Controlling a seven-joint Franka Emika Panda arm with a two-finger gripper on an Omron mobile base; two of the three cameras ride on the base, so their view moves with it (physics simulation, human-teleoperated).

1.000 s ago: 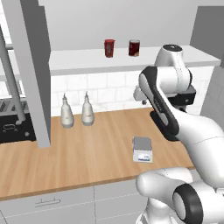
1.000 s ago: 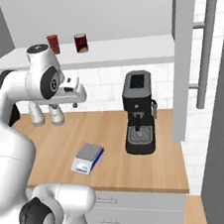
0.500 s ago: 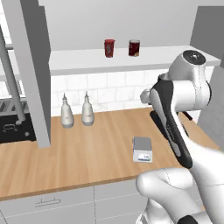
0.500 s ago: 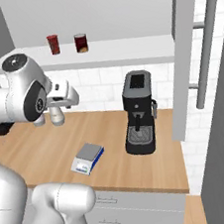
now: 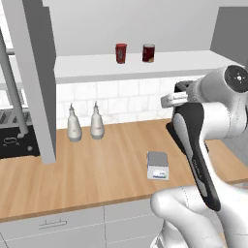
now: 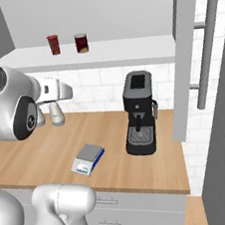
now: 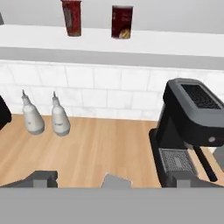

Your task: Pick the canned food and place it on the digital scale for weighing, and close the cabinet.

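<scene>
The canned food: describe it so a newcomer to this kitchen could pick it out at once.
Look at the white shelf inside the open wall cabinet, above the tiled wall and the wooden counter. Two red cylinders stand there side by side, apart. The canned food is the one nearer the coffee machine: shorter, squatter and darker red than the slimmer, brighter red cup beside it.

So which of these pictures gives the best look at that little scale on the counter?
The right base view: the digital scale sits unobstructed, showing its grey top and white display strip. The left base view also shows it whole, close beside the robot's arm. The hand view catches just a grey corner at its bottom.
</scene>
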